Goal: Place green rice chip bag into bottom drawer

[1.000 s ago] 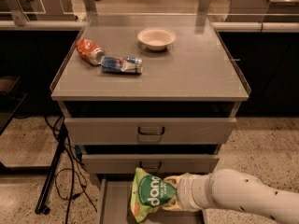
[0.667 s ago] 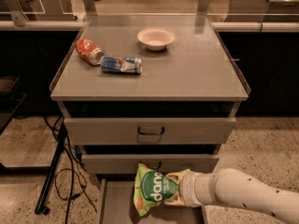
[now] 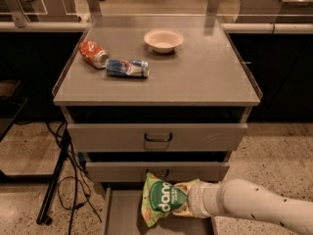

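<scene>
The gripper (image 3: pixel 186 199) has its fingers closed on the right edge of the chip bag (image 3: pixel 159 204), holding it at a tilt over the open bottom drawer (image 3: pixel 122 212) — probably so it can go straight down onto the floor. The bag is crinkled and bright green with white lettering.

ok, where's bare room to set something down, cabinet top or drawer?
Cabinet top: free right of the bowl and along the front edge; crowded back-left by the crushed orange-red can and crushed blue can. Bottom drawer: bare floor left of the green rice chip bag, which the gripper holds over its middle-right.
</scene>
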Robot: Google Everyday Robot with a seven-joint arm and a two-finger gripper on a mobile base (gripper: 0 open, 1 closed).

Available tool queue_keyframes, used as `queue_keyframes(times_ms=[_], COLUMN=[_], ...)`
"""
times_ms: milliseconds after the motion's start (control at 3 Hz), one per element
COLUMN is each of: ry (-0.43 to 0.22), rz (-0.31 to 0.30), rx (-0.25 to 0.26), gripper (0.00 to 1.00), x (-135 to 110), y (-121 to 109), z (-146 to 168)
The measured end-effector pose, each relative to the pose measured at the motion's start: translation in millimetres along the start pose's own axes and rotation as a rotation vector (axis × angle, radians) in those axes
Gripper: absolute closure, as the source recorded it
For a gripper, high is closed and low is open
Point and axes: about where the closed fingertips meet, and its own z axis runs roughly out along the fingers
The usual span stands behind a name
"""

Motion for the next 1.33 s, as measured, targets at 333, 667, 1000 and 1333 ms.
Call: queue_keyframes(times_ms=[333, 667, 1000, 1333], ry=[0.014, -0.014, -0.041, -0.039], rz=[0.032, 0.101, 0.150, 0.155], rx=[0.025, 0.007, -0.012, -0.015], gripper=[1.00, 1.00, 1.00, 1.00], x=[33, 94, 122, 123], y=[4, 3, -10, -9], z=[11, 41, 66, 69])
